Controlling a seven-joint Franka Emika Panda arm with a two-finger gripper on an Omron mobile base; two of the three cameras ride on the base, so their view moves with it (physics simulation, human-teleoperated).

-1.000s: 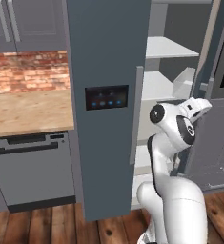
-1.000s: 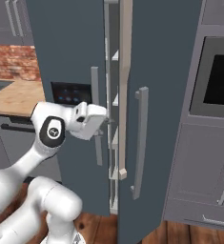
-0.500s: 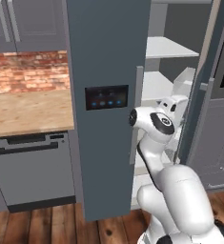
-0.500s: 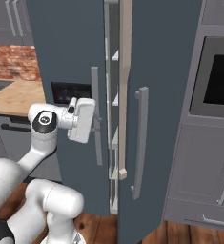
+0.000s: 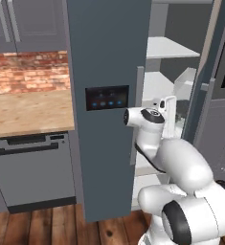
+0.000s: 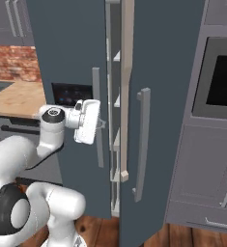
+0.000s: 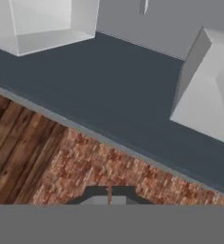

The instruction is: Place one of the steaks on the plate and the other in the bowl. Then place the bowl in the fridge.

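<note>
The gripper (image 7: 108, 193) is closed, its two dark finger tips pressed together with nothing between them; it holds nothing and touches nothing. In the right base view the gripper (image 6: 101, 124) sits at the end of the white hand, level with and just beside the long silver handle (image 6: 97, 116) of the fridge's left door, though contact with the handle cannot be confirmed. The fridge (image 5: 109, 57) is a tall slate blue-grey unit; its left door is shut and carries a black panel (image 5: 106, 97) with small blue lights. Its right door (image 6: 158, 96) stands open, with a silver vertical handle (image 6: 141, 140) on its outer face. Through the opening, white interior shelves (image 5: 169, 48) are visible in the left base view, and the shelf edges (image 6: 116, 101) appear in the gap in the right base view. The steaks, plate and bowl cannot be made out on the shelves from these angles. To the left of the fridge lies a wooden counter (image 5: 28, 112) backed by a red brick wall (image 5: 30, 72), with a grey dishwasher (image 5: 32, 167) beneath it. A built-in oven (image 6: 220, 79) is set in grey cabinets to the right. The floor is dark wood planking (image 5: 61, 227).
</note>
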